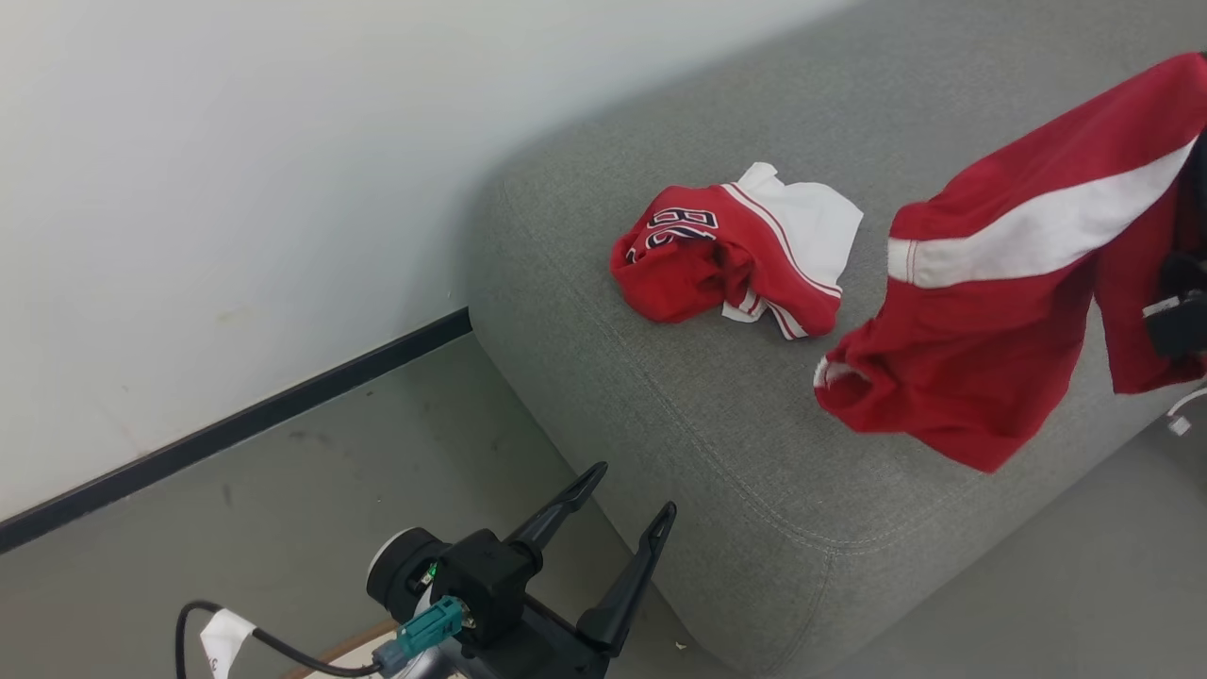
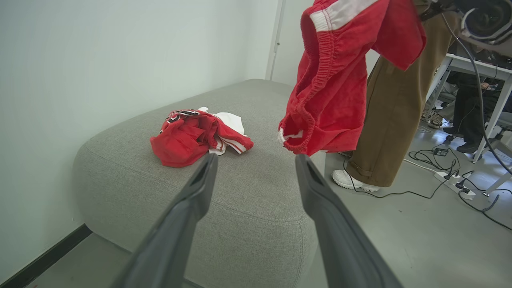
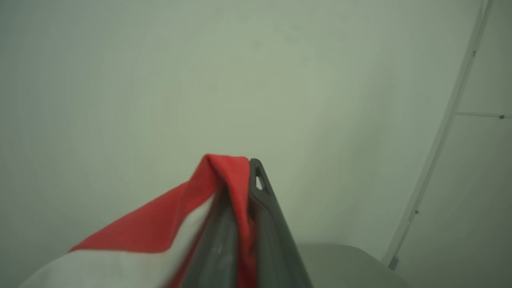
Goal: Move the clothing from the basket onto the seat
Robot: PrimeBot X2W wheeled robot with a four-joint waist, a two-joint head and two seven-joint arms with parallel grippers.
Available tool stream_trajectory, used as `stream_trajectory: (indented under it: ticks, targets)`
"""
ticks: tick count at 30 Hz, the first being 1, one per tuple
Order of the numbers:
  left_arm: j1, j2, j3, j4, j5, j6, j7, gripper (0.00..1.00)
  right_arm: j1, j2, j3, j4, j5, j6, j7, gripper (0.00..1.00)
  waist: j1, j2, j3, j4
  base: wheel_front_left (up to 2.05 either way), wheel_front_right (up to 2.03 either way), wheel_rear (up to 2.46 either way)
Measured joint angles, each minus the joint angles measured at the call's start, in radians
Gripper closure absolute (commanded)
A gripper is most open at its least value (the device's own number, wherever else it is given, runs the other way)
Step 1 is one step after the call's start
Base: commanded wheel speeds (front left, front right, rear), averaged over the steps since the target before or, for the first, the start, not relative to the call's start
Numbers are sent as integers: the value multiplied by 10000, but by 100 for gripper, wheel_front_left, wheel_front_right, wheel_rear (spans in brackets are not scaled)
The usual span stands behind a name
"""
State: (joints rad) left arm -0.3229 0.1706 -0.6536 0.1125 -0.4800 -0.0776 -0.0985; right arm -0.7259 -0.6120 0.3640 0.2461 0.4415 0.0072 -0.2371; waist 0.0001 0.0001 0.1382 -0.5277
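right gripper (image 3: 240, 180) clamped on red sports garment with broad white stripe (image 1: 990, 311), dangling over right side of grey woven seat (image 1: 717, 424), likely for drop | red-white numbered garment (image 1: 717, 264) already lying mid-seat | left gripper (image 1: 632, 490) spread, empty, near

We see the grey woven seat (image 1: 679, 424) standing on the grey floor (image 1: 311, 490), 1 long side close against the pale wall (image 1: 236, 189), its near corner rounded and a stitched seam running along the upper edge. On its top lies 1 crumpled red garment (image 1: 731, 259) with white panels, striped trim and dark numerals. It sits toward the wall side, well back from the near corner, with its white panel turned away from us.
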Motion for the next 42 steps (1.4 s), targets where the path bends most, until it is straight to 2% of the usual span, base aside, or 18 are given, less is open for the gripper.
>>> stream_trajectory:
  ticks: [9,18,26,34,42]
  targets:
    - [-503,-33,-63,-414,221,73,213,0,-1888,-128,-293,2343,159,464,330,100,0,0,451,745,0,0,0]
    - [-1033,-121,-232,-780,512,71,428,0,-2716,-569,-543,4100,36,470,320,100,0,0,956,1691,0,0,0]
    - [-1476,-161,-380,-1145,667,65,589,0,-2841,-481,-520,5124,-38,456,201,100,0,1,1549,2702,0,0,0]
    - [-1672,-123,-378,-1248,759,59,683,0,-2896,445,-196,6159,-102,454,94,100,0,1,2227,3510,0,0,0]
    - [-1855,36,-234,-1229,773,59,704,0,-2883,1406,255,7041,-125,550,19,100,1,1,2788,3971,0,0,0]
